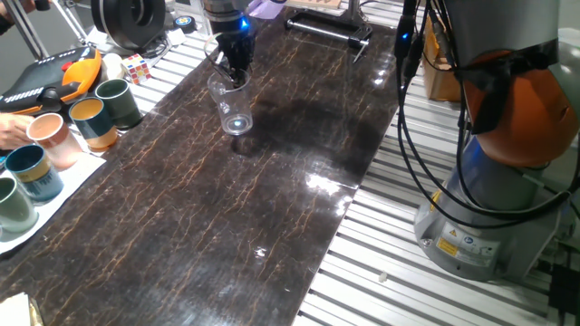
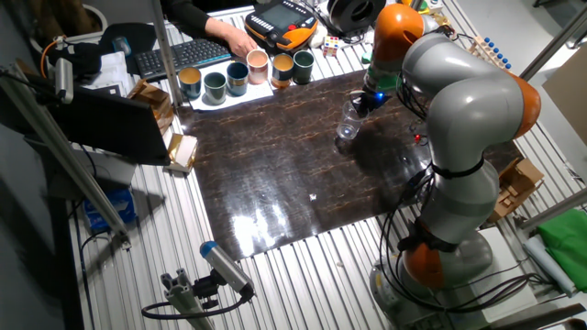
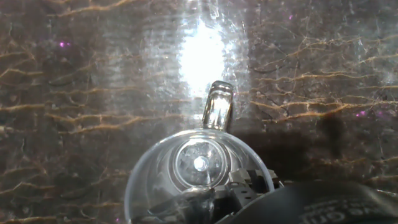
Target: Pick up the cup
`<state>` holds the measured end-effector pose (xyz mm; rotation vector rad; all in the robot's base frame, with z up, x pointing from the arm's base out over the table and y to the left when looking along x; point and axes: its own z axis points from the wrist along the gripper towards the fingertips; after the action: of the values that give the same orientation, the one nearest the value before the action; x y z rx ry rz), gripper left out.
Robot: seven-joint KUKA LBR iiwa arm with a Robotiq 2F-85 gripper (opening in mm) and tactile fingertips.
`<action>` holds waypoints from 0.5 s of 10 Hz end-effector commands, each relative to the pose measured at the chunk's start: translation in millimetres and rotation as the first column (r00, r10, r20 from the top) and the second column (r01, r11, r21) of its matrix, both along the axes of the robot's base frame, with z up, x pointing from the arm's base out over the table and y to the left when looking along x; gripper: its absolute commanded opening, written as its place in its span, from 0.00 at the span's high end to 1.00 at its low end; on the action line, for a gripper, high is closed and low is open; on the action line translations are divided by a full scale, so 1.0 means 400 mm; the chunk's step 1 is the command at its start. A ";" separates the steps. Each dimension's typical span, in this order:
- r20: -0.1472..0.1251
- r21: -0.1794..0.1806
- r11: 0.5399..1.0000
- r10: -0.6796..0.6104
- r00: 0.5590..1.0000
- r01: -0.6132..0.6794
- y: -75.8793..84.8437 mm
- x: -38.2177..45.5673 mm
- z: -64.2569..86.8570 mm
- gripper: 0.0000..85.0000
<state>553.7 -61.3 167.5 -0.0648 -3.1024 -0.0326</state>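
Note:
The cup (image 1: pixel 232 107), a clear plastic tumbler with a shiny round base, hangs tilted over the dark marbled table (image 1: pixel 272 208) near its far end. My gripper (image 1: pixel 235 78) comes down onto its rim and is shut on the cup's wall. The hand view looks down into the cup (image 3: pixel 199 165), with both fingertips together low in the frame, at the right of the rim. From the other fixed view the cup (image 2: pixel 348 122) sits just under the gripper (image 2: pixel 358 106). Whether its base touches the table I cannot tell.
Several coloured mugs stand on a white sheet at the table's left edge: green (image 1: pixel 118 100), orange (image 1: pixel 91 122), pink (image 1: pixel 51 138), teal (image 1: pixel 33 172). A person's hand (image 1: pixel 11 129) rests beside them. A teach pendant (image 1: pixel 54 77), a puzzle cube (image 1: pixel 136 68) and a black bar (image 1: pixel 328 31) lie at the back.

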 end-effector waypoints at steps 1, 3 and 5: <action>0.002 -0.005 1.000 0.003 1.000 -0.003 0.001 -0.001 -0.001 0.99; 0.002 -0.002 1.000 0.009 1.000 -0.009 -0.003 0.001 0.000 0.99; 0.002 0.001 1.000 0.009 1.000 -0.009 -0.003 0.001 0.000 0.99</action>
<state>554.1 -62.6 167.6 -0.0480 -3.1043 -0.0347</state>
